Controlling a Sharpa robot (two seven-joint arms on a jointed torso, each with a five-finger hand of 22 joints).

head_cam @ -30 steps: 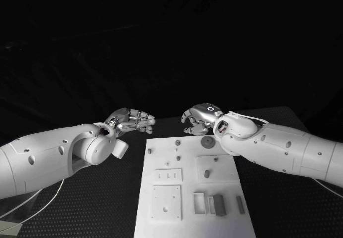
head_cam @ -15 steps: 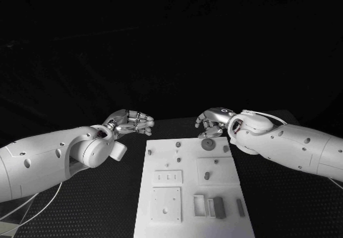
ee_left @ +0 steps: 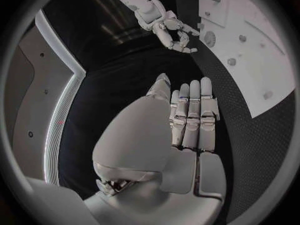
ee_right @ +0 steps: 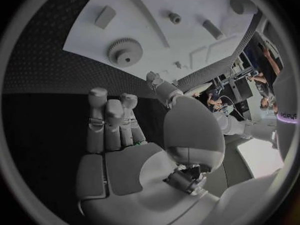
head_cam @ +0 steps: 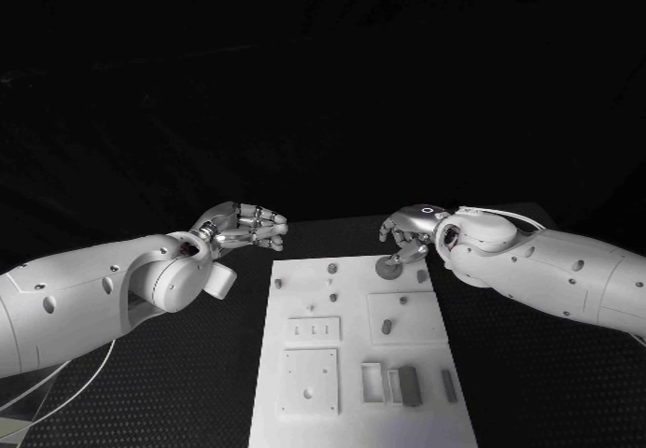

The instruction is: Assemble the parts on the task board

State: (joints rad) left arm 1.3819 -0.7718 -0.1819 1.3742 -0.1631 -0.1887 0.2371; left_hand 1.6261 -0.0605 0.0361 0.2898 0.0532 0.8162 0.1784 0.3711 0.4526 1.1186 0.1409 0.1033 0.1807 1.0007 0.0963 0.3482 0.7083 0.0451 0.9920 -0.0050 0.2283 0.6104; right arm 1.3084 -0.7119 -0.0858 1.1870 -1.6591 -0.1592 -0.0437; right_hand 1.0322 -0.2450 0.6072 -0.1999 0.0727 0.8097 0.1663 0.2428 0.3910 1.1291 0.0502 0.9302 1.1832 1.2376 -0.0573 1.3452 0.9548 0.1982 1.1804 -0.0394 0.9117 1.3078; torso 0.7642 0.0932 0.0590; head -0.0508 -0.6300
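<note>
The white task board (head_cam: 424, 359) lies in the middle of the black table. A grey gear (head_cam: 390, 269) sits near its far right corner, also seen as the gear (ee_right: 125, 51) in the right wrist view. Small grey pegs (head_cam: 332, 268) stand in the far half, and oblong grey parts (head_cam: 408, 385) lie in the near half. My right hand (head_cam: 408, 238) hovers over the gear's edge, fingers loosely spread, holding nothing. My left hand (head_cam: 245, 227) hangs off the board's far left corner, its fingers (ee_left: 190, 115) straight and empty.
Black perforated table (head_cam: 539, 373) surrounds the board on both sides. My two white forearms reach in from either side, the right forearm (head_cam: 539, 271) passing above the table beside the board's right edge.
My right hand has shifted to the right and slightly nearer, ending close above the gear. The left hand has barely moved.
</note>
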